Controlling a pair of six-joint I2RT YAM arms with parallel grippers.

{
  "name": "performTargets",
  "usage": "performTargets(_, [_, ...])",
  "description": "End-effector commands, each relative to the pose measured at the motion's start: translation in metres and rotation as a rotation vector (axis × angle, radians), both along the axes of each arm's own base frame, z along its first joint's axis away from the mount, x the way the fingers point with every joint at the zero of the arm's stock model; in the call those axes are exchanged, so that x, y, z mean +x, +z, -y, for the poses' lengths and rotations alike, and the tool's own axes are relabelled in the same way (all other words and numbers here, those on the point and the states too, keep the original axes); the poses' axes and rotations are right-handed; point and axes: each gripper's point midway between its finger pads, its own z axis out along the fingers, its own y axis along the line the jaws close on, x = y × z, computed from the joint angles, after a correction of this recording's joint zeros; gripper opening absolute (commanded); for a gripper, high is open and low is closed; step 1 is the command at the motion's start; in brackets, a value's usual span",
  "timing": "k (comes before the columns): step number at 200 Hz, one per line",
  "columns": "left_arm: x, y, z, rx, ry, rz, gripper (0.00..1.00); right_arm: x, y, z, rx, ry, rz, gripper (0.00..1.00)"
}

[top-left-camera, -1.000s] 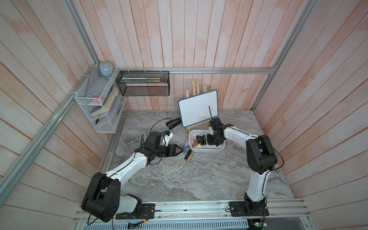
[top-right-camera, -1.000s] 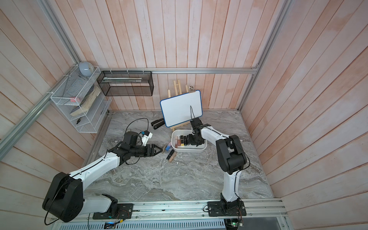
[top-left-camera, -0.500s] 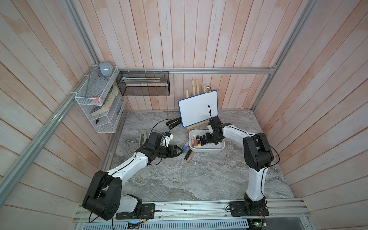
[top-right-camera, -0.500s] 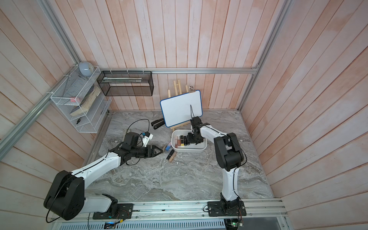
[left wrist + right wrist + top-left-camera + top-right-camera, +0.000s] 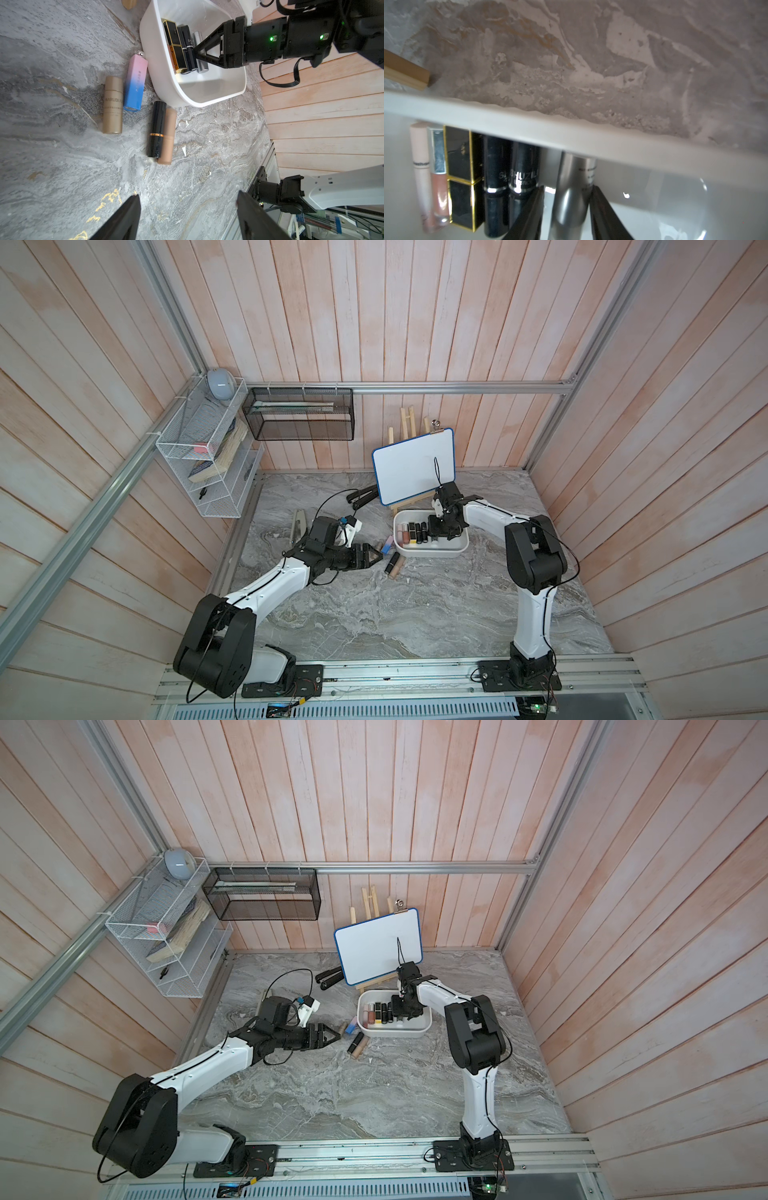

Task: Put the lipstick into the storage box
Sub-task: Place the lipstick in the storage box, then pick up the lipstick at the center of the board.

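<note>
Lipstick [image 5: 571, 199]: slim silver metallic tube, tiny dark lettering

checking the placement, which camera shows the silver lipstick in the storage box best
The right wrist view: it shows the silver lipstick close up, lying between the fingertips of the right gripper. The left wrist view shows the silver lipstick smaller, with that gripper crossing it. In both top views the right gripper hides it.
</note>
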Motion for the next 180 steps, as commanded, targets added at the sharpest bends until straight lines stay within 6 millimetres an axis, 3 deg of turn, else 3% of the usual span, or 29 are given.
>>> performTargets(1, [-0.004,-0.008,0.000,0.016,-0.015,0.001,0.78,0.006,0.011,-0.005,0.034,0.007,0.018,0.42])
performTargets(60, [-0.006,-0.009,-0.006,0.055,-0.005,0.011,0.78,0.003,0.042,-0.011,0.095,0.002,0.064,0.43])
performTargets(106, [-0.001,-0.025,-0.022,0.238,0.036,0.012,0.77,-0.007,0.090,-0.011,0.124,-0.011,0.151,0.44])
performTargets(140, [0.006,-0.039,-0.027,0.420,0.035,0.021,0.75,-0.026,0.123,-0.016,0.155,-0.009,0.209,0.44])
performTargets(180, [0.024,-0.054,-0.026,0.597,0.013,0.036,0.73,-0.054,0.139,-0.028,0.215,0.006,0.226,0.44])
